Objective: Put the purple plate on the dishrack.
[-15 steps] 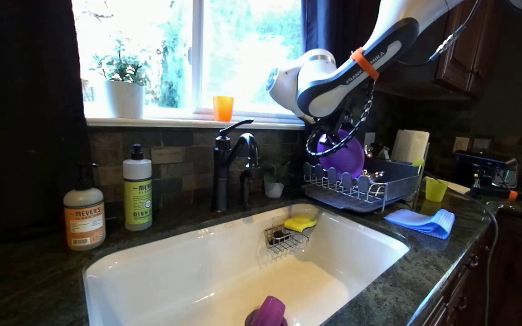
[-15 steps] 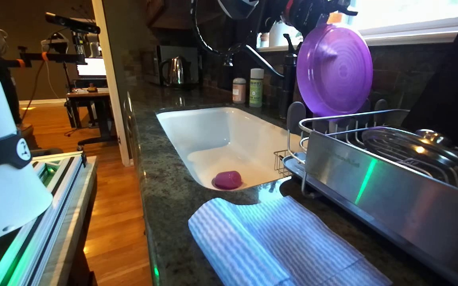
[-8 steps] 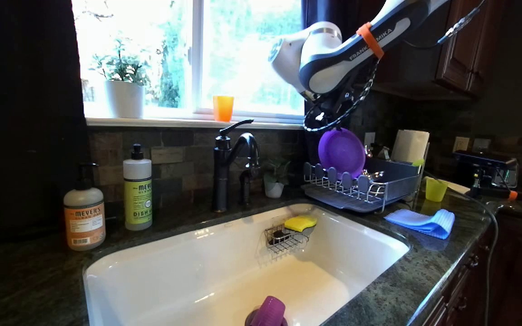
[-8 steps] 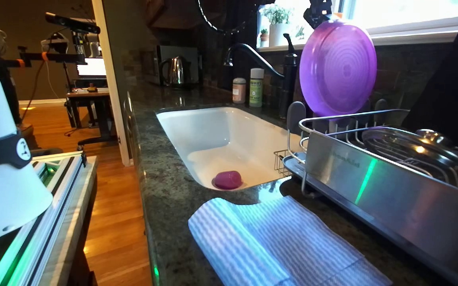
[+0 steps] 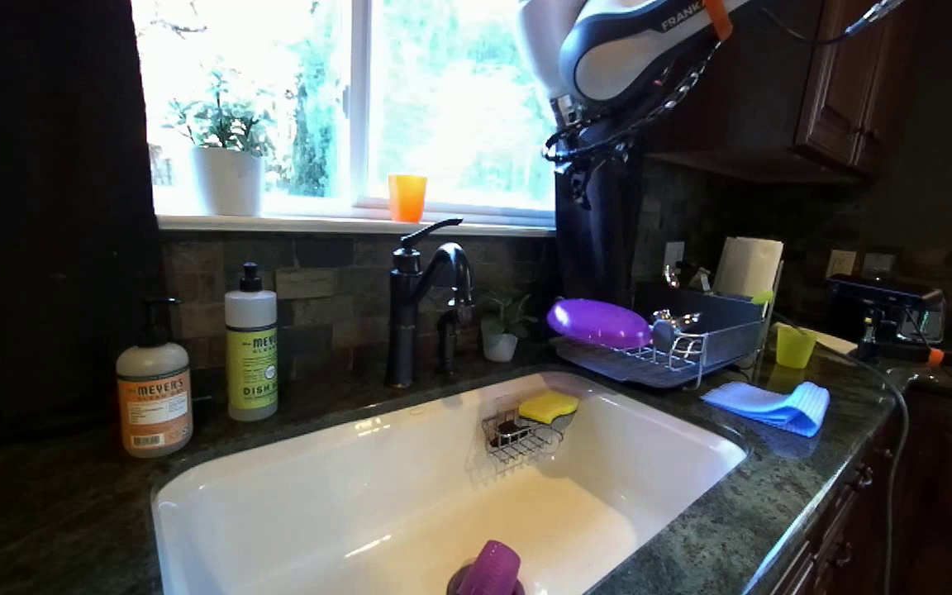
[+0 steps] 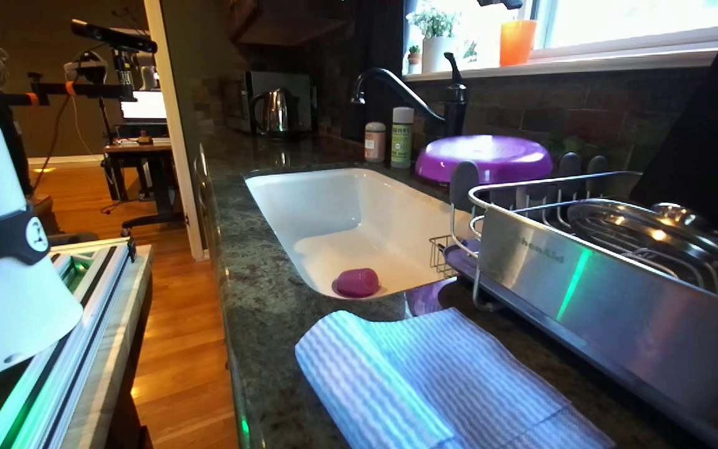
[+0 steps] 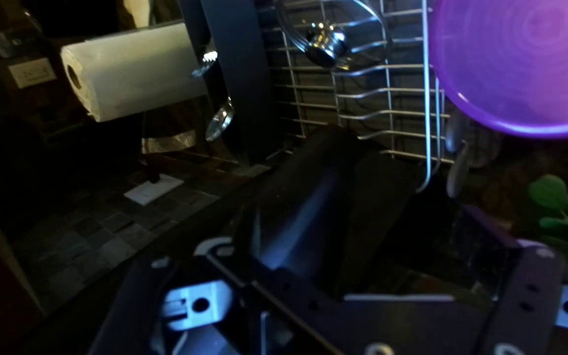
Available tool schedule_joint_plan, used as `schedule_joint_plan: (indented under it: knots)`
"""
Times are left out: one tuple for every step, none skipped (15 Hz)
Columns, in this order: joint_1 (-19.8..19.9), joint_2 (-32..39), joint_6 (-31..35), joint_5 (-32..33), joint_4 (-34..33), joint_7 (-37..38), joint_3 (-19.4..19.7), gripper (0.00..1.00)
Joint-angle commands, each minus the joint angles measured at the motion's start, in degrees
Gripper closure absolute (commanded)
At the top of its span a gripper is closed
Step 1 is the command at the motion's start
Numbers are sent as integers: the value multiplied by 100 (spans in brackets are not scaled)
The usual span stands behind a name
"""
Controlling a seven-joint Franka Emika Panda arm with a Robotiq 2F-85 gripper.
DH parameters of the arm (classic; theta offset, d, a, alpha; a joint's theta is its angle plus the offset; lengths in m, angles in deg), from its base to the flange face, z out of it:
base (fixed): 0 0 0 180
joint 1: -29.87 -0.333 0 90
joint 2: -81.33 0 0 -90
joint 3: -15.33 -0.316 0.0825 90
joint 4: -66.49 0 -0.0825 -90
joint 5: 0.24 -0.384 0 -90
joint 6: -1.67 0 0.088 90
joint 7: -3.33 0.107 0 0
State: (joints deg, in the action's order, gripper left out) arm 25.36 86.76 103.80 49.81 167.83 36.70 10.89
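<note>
Purple plate (image 6: 483,157) tipped bottom-up, just outside pronged side of dishrack (image 6: 621,293)
Plate: round, glossy plastic, ringed base; touching the wire or not, I cannot tell; my gripper (image 7: 353,241) hangs above, clear of it, fingers apart; ribbed blue cloth (image 6: 434,374) near dishrack's brushed-metal wall

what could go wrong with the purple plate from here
The plate tilts out over the pronged edge of the dishrack, toward the sink; it may slide in or drop onto the counter. What bears it isn't clear.

The gripper is open above the plate, not touching it, so it probably couldn't stop a slip.

The small plant by the faucet is near, so a falling plate might knock it.
</note>
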Motion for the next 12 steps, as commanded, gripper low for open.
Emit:
schedule_joint_plan:
  knots:
    - [71, -865, 1068, -414, 647, -134, 59, 0]
    - [88, -1047, 1397, -494, 779, -179, 81, 0]
    - [108, -1221, 1744, -589, 914, -236, 108, 0]
    - [129, -1382, 2083, -726, 1038, -325, 136, 0]
    - [150, -1530, 2437, -867, 1171, -411, 164, 0]
    - [168, -1648, 2791, -1039, 1287, -538, 197, 0]
    - [182, -1754, 3132, -1256, 1405, -701, 232, 0]
    - [188, -1845, 3468, -1509, 1530, -887, 271, 0]
    - [190, -1912, 3759, -1788, 1635, -1135, 304, 0]
    - [193, -1941, 3830, -2061, 1686, -1364, 304, 0]
    - [350, -1691, 3532, -1660, 1318, -1018, 107, 0]
    - [368, -1750, 3640, -1841, 1400, -1175, 110, 0]
